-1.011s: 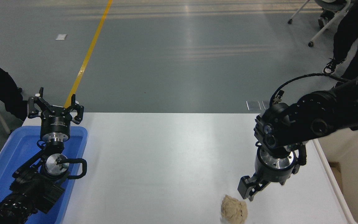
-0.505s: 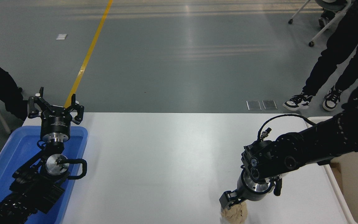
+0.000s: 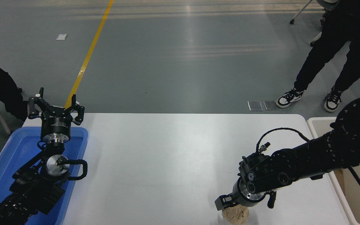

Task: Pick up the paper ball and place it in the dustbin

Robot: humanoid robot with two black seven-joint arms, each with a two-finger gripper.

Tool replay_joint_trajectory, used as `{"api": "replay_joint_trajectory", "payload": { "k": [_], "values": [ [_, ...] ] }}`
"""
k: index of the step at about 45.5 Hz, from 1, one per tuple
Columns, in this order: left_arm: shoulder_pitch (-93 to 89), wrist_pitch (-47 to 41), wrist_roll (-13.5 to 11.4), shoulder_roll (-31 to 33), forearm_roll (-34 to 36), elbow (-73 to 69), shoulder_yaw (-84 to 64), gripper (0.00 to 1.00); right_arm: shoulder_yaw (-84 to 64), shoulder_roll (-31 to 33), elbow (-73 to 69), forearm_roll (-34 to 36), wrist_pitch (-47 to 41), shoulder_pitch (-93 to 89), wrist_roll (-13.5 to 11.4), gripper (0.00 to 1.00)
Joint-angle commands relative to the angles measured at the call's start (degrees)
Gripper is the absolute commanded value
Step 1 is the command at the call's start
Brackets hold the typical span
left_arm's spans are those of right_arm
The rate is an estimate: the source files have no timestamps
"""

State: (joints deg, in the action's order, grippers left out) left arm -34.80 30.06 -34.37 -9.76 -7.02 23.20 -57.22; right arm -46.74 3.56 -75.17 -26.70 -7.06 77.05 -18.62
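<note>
- Head view: our right gripper point(image 3: 233, 208) sits low over the paper ball point(image 3: 236, 215) at the table's point(image 3: 167, 156) near edge; we cannot tell whether its fingers have closed on the wad.
- We judge the pick only begun: the ball rests on the table, and lifting and carrying to the dustbin point(image 3: 320, 124) at the right remain.
- Our count: one paper ball, one dustbin, one blue tray point(image 3: 8, 156), two arms, the left gripper point(image 3: 56, 106) spread open above the tray.

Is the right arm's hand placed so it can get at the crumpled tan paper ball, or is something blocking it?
Probably yes. The right hand is directly over the crumpled tan paper ball at the near edge of the white table, with nothing between them. The camera angle hides whether it is touching the ball.
</note>
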Motion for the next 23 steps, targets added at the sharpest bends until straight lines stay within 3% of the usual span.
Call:
{"api": "replay_joint_trajectory", "payload": {
  "k": [1, 3, 6, 9, 16, 23],
  "values": [
    [0.0, 0.0, 0.0, 0.0, 0.0, 0.0, 0.0, 0.99, -0.3, -0.3, 0.1, 0.1, 0.7, -1.2, 0.2, 0.61],
    [0.0, 0.0, 0.0, 0.0, 0.0, 0.0, 0.0, 0.99, -0.2, -0.3, 0.1, 0.2, 0.7, -1.3, 0.2, 0.54],
    [0.0, 0.0, 0.0, 0.0, 0.0, 0.0, 0.0, 0.99, -0.2, -0.2, 0.1, 0.6, 0.7, -1.3, 0.4, 0.36],
    [0.0, 0.0, 0.0, 0.0, 0.0, 0.0, 0.0, 0.99, 0.1, -0.1, 0.0, 1.0, 0.6, -1.2, 0.5, 0.0],
    [0.0, 0.0, 0.1, 0.0, 0.1, 0.0, 0.0, 0.99, -0.2, 1.1, -1.4, 3.1, -0.3, 0.7, 0.3, 0.0],
    [0.0, 0.0, 0.1, 0.0, 0.1, 0.0, 0.0, 0.99, -0.6, 8.6, -9.2, 5.1, -1.6, 10.3, 0.3, 0.0]
  ]
}}
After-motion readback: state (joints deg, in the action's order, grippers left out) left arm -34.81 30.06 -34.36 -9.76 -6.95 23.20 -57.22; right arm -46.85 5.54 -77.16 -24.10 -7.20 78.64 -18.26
